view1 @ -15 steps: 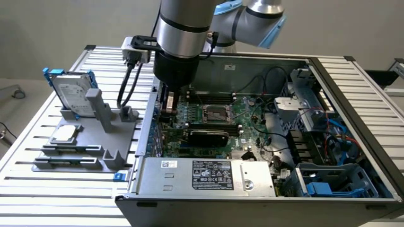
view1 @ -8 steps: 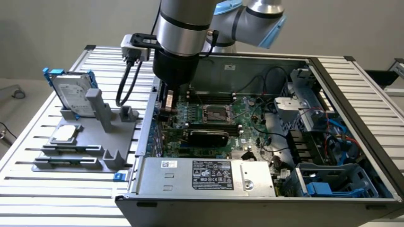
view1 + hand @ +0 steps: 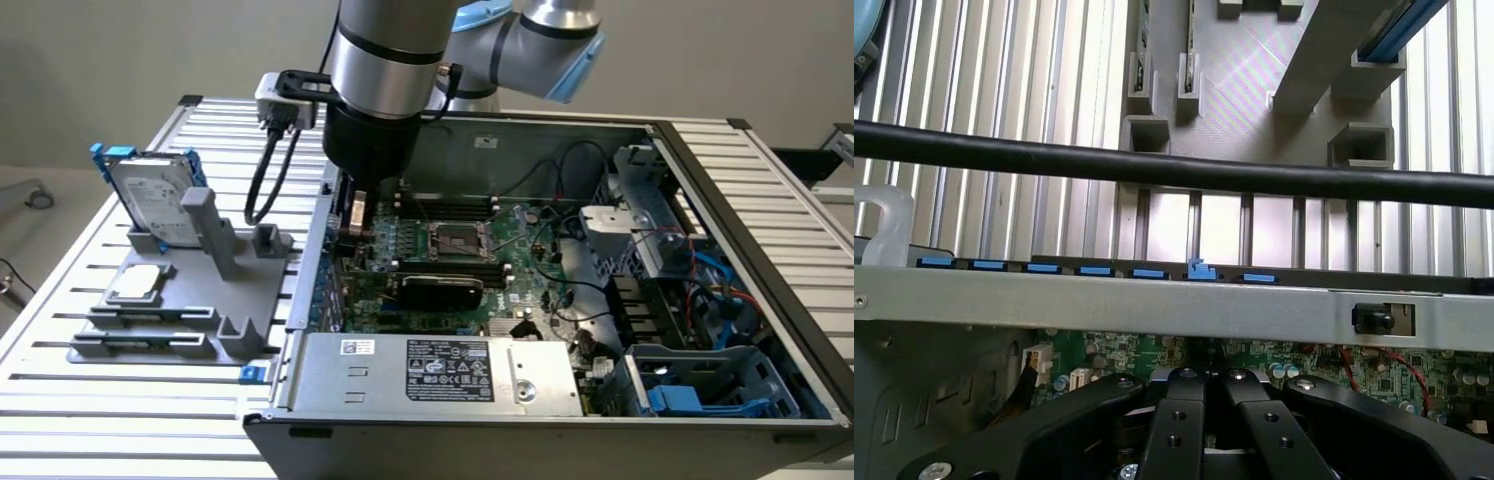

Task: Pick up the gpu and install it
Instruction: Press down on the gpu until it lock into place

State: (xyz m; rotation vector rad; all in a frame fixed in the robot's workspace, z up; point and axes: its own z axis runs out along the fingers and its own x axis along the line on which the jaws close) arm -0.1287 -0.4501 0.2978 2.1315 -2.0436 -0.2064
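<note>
A slatted aluminium table (image 3: 80, 400) against a plain pale wall carries an open computer case (image 3: 747, 300), lying on its side with the motherboard (image 3: 461, 245) facing up. On the exterior view's left stands a grey holder rack (image 3: 174, 300) — a silver hard drive with blue frame (image 3: 147, 195) stands upright at its back, and a small silver processor chip (image 3: 138, 283) lies flat nearer the front.

The arm reaches down into the case at its side nearest the rack, and the gripper (image 3: 358, 215) sits low over the motherboard just inside the case wall. In the wrist view the gripper (image 3: 1204, 430) shows as black linkage arms drawn in toward the middle, but whether they clamp anything I cannot tell.

The gpu (image 3: 438, 290), its glossy black cover up, sits on the motherboard below the processor socket (image 3: 454, 238), near the gripper. A power supply (image 3: 427, 375) fills the case's near corner. A black cable (image 3: 1174, 172) crosses the wrist view, with the metal case edge (image 3: 1154, 300) and a row of blue clips (image 3: 1094, 270) beneath it.
</note>
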